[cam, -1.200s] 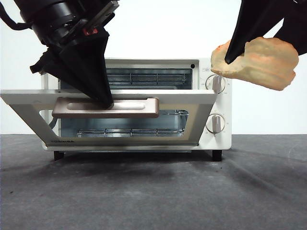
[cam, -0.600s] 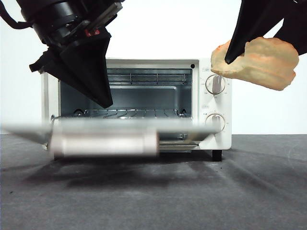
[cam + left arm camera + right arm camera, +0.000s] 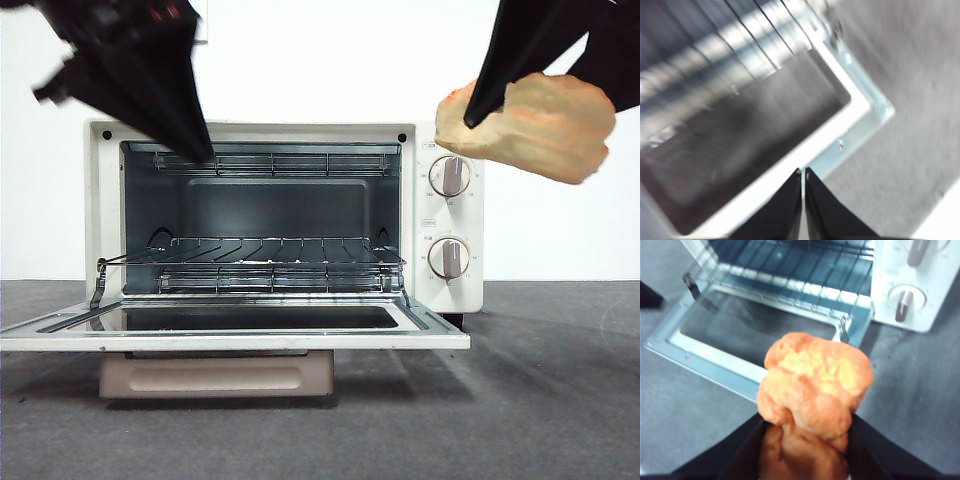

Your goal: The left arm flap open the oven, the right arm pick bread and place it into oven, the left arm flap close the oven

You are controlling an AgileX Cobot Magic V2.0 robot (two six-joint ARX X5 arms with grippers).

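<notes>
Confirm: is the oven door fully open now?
Open. The oven door lies flat, its handle hanging beneath, wire rack exposed.

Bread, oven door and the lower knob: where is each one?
bread (image 3: 535, 125), front view, middle of its crust.
oven door (image 3: 235, 341), front view, its front edge.
lower knob (image 3: 449, 258), front view, its centre bar.

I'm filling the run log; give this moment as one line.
cream-white toaster oven: door down flat, wire rack bare | left gripper: shut, above door | right gripper: shut on golden-orange lumpy bread, aloft beside knobs
</notes>
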